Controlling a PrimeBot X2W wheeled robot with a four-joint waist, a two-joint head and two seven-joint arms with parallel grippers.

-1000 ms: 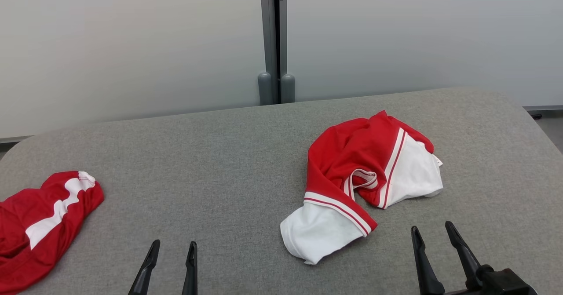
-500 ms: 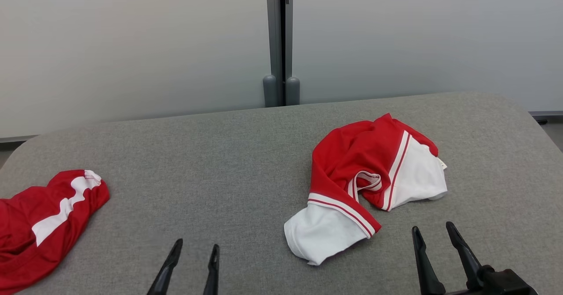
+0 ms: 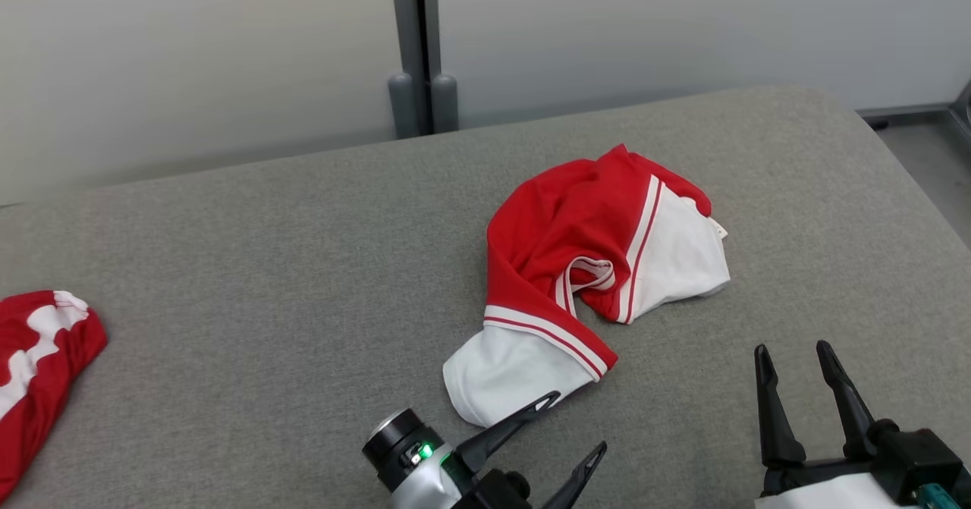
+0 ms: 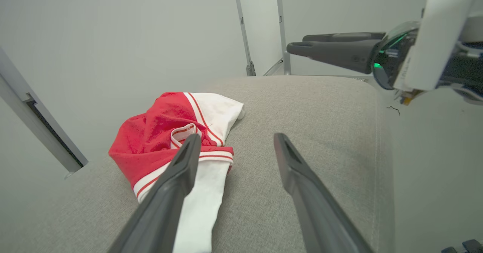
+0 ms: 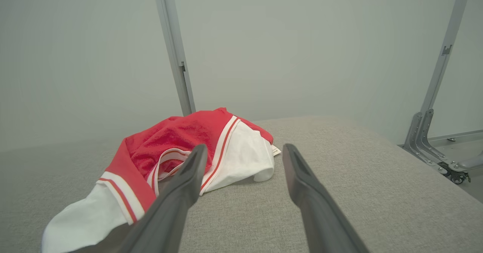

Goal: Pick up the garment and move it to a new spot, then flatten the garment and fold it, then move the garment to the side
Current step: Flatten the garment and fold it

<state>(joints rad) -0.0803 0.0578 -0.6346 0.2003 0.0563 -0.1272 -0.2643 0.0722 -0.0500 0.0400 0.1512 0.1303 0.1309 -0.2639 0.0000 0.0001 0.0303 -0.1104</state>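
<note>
The garment (image 3: pixel 584 228), a crumpled red and white shirt with striped trim, lies on the grey cloth table (image 3: pixel 265 213) right of centre. My left gripper (image 3: pixel 581 420) is open, angled up and right, one fingertip just over the garment's near white sleeve. In the left wrist view the garment (image 4: pixel 151 140) lies ahead and left, partly behind the left finger of my left gripper (image 4: pixel 237 137). My right gripper (image 3: pixel 792 347) stands open near the front right, a little short of the garment. The right wrist view has the garment (image 5: pixel 177 136) ahead and left of my right gripper (image 5: pixel 244 147).
A second red and white garment (image 3: pixel 34 357) lies at the table's far left. A grey post (image 3: pixel 416 46) stands against the pale wall behind the table. The table's right edge (image 3: pixel 903 168) drops to the floor, where a metal frame (image 5: pixel 426 140) stands.
The head camera has turned, shifting the whole scene leftward. My left gripper has swung right and forward to the garment's white sleeve, its wrist now in view. The garment itself lies as before.
</note>
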